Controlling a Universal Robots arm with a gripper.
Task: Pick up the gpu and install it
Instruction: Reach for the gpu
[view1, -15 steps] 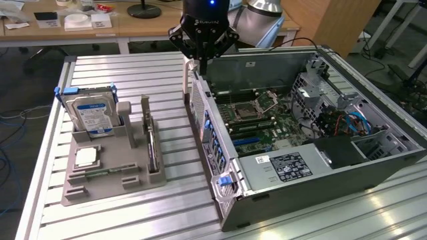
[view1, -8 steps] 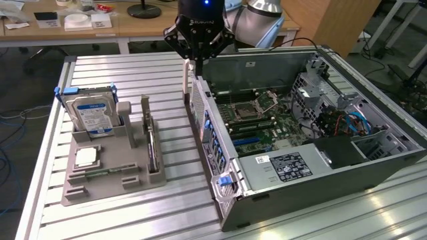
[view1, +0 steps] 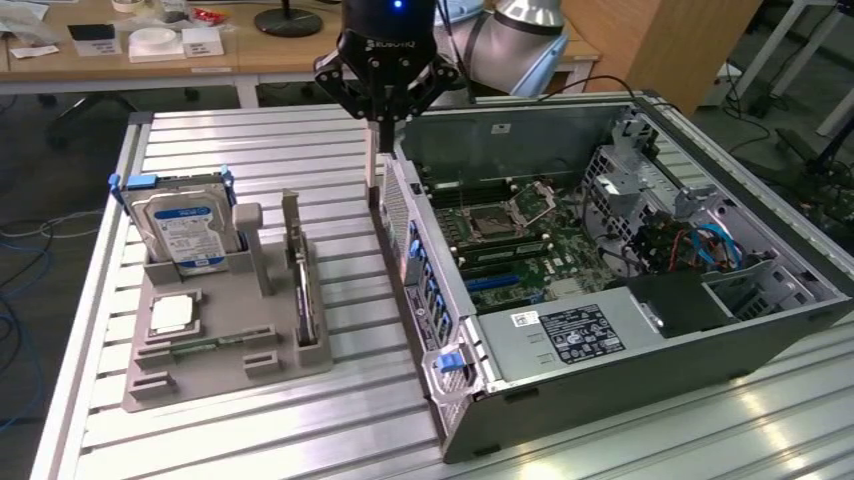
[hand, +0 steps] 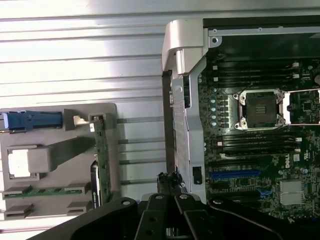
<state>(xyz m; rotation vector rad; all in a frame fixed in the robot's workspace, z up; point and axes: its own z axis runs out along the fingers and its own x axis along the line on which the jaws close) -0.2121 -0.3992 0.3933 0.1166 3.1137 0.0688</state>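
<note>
With the end effector clamped on the thin gpu hanging below it, the card could have snagged the computer case wall just beside.

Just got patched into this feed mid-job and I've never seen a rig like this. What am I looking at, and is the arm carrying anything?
The claw in the exterior view is the gripper of a robot arm; that picture comes from a camera off the arm. The other comes from a camera on the wrist, looking down past the gripper. On the slatted table lies an open computer case with its motherboard exposed. Beside it, at the exterior view's left, a grey holder carries parts: a hard drive standing upright, a processor chip, and the gpu, a thin card on edge in its slot. The gripper is shut and seems to hold nothing; it hangs above the case's edge on the holder's side.
</note>
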